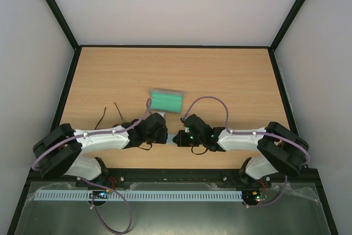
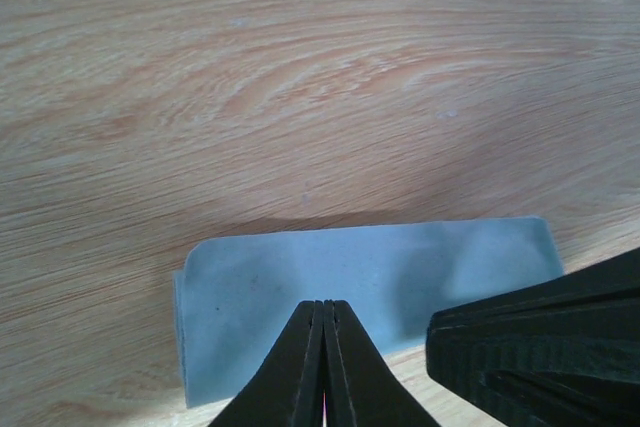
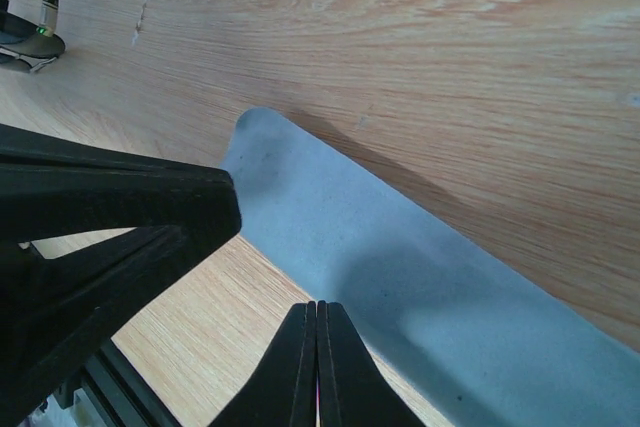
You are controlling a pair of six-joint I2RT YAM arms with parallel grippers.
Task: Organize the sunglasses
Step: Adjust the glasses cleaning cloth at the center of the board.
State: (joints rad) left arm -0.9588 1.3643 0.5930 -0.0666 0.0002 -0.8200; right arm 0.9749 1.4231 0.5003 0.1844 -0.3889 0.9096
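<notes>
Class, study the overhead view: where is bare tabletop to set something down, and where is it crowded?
Free: table strip beyond the case, and its right side. Crowded: near centre, left gripper and right gripper at the cloth; sunglasses left.

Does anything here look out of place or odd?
The light blue-grey cloth is not flat: its far edge stands off the wooden table, as the shut left gripper and right gripper pinch its near edge. The black sunglasses lie outside the open green-lined case.

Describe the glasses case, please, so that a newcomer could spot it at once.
On the wooden table, near its middle, lies the case, a small rectangle. Its bright green inside sets it apart from the pale blue cloth nearer the front edge.
</notes>
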